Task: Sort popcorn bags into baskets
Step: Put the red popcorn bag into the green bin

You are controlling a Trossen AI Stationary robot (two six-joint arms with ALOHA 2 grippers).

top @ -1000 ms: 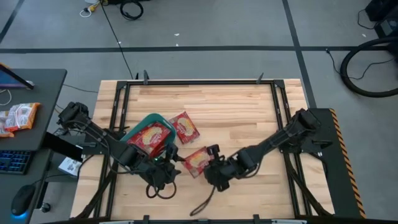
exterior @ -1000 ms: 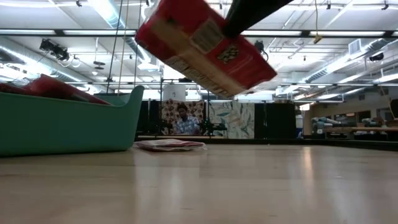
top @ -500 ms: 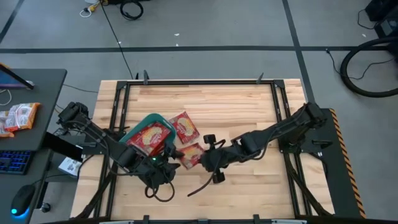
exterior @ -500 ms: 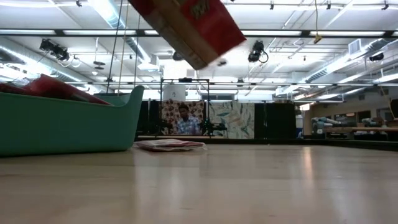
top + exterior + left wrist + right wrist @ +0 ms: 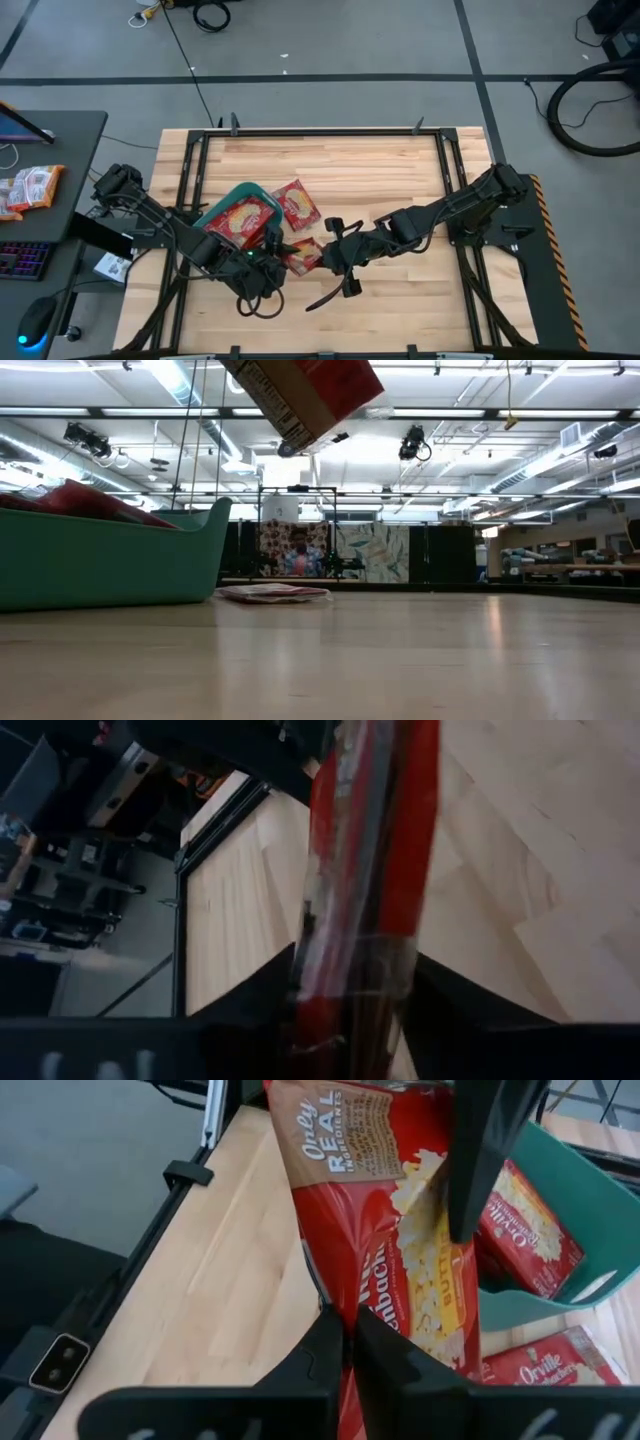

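Handover in mid-air, just off the near corner of the teal basket [image 5: 236, 203]. Right gripper [image 5: 322, 258] is pinched tight on one edge of a popcorn bag [image 5: 301, 254], holding it clear of the table [image 5: 400, 170] so the other arm can reach it. Left gripper [image 5: 277, 252] has the bag's opposite edge between its fingers; in the left wrist view the bag [image 5: 372, 870] stands edge-on between the two dark fingers [image 5: 250, 1005], which sit part-way closed around it. Whether they are already bearing on it I cannot tell. Judgement: the bag is held out sideways because the basket lies on the left arm's side, so the left arm is better placed to drop it in.

Right wrist view: the bag [image 5: 400, 1270] hangs from the closed fingers [image 5: 325, 1350], and one finger of the left gripper [image 5: 480, 1150] crosses its face.

Basket holds at least one bag [image 5: 240, 220]. Another lies flat on the table [image 5: 296, 204] just to the right of the basket.

Low view: the held bag [image 5: 305, 395] is cut off by the frame, both grippers out of sight; the basket wall [image 5: 110, 565] hides most of its contents. Total bag count not readable.
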